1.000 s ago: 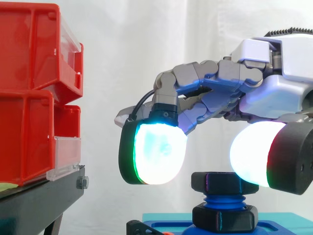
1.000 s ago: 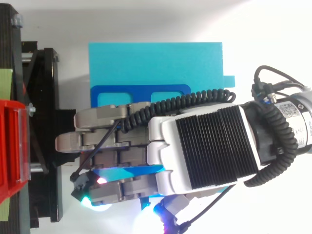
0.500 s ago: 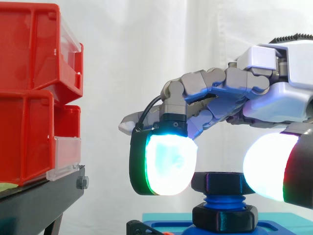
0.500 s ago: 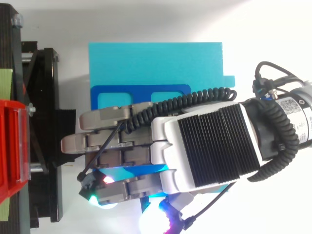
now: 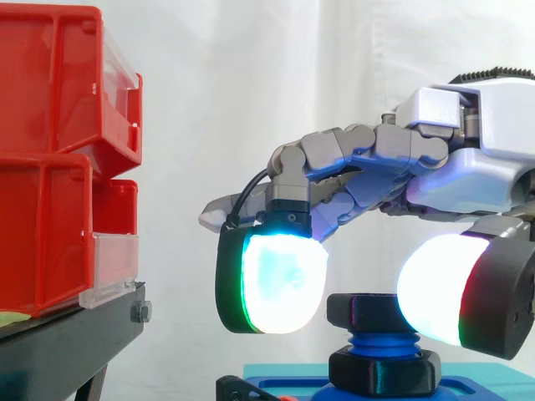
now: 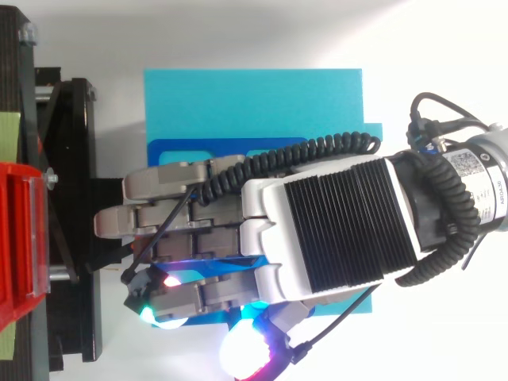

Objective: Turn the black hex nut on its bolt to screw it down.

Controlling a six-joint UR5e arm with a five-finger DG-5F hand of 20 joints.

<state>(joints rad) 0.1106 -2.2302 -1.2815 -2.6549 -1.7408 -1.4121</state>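
Hand (image 5: 468, 171) hangs over the nut (image 5: 372, 311) — gripping or not, cannot tell. Nut sits high on the upright blue bolt (image 5: 378, 342), above a second black hex piece (image 5: 384, 372), on a blue base (image 5: 297, 390) atop a cyan plate (image 6: 254, 103). Red bins (image 5: 50, 159) at left — well apart.

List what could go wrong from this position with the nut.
1. The hand straddles the upper black hex nut, but neither view settles whether it truly grips it. It may slip round and turn nothing.
2. A second black nut sits just below on the blue bolt, with little thread showing between them. The upper one could quickly jam against it.
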